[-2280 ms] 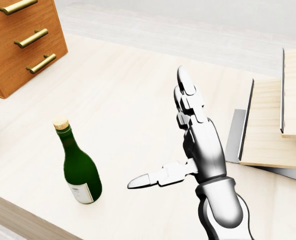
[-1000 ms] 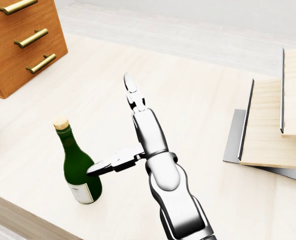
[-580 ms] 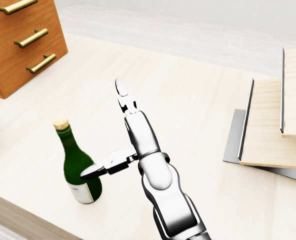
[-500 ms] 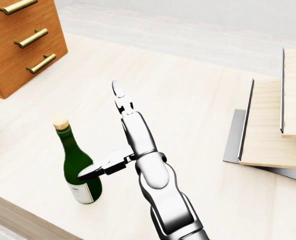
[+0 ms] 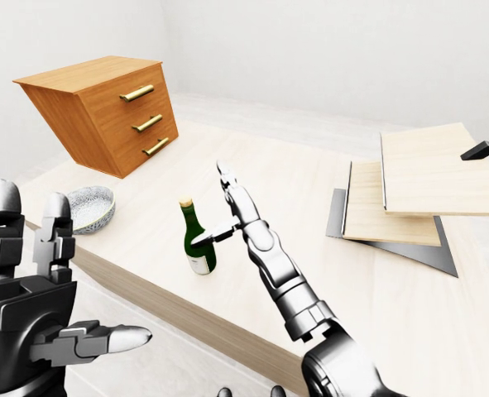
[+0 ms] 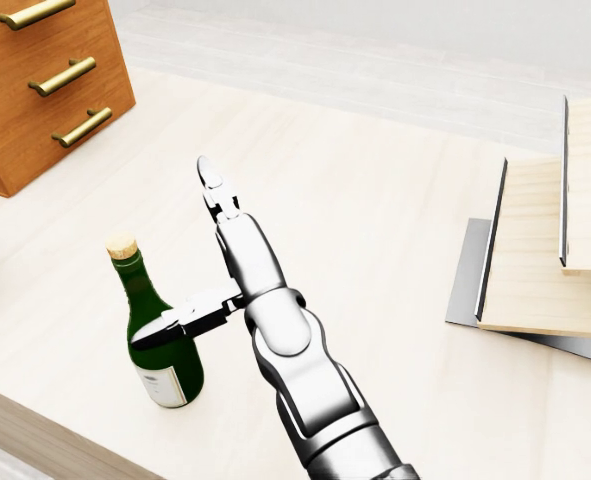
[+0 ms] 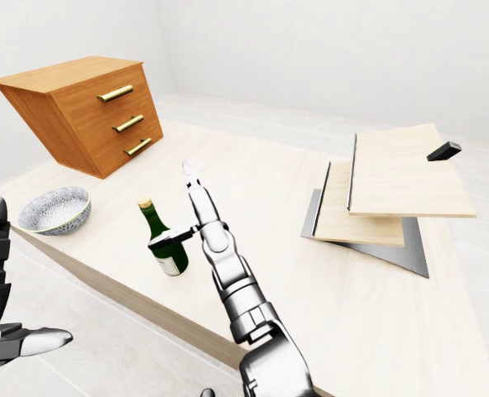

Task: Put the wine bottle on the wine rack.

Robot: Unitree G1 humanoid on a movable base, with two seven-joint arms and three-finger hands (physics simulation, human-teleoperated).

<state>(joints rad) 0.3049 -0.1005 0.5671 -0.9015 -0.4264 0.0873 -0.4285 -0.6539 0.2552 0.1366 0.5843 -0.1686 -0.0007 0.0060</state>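
A green wine bottle [image 6: 161, 340] with a cork and a white label stands upright near the table's lower edge, at the left of the head view. My right hand [image 6: 174, 256] is open right beside it. The long fingers [image 6: 213, 185] point up past the bottle's right side, and the thumb [image 6: 175, 325] lies across the bottle's body. The fingers are not closed round it. The wine rack [image 5: 393, 194], slanted light wood panels on a dark base, stands far off at the right. My left hand [image 5: 66, 277] is open and empty, low at the left, off the table.
A wooden drawer chest [image 5: 103, 112] with brass handles stands at the table's upper left. A patterned bowl [image 5: 91, 207] lies left of the bottle. The pale table [image 6: 375, 200] stretches between bottle and rack; its edge [image 5: 145, 285] runs just below the bottle.
My right hand has swung left across the table from near the middle to the bottle, and its thumb now lies on the bottle's body. The bottle has not moved.
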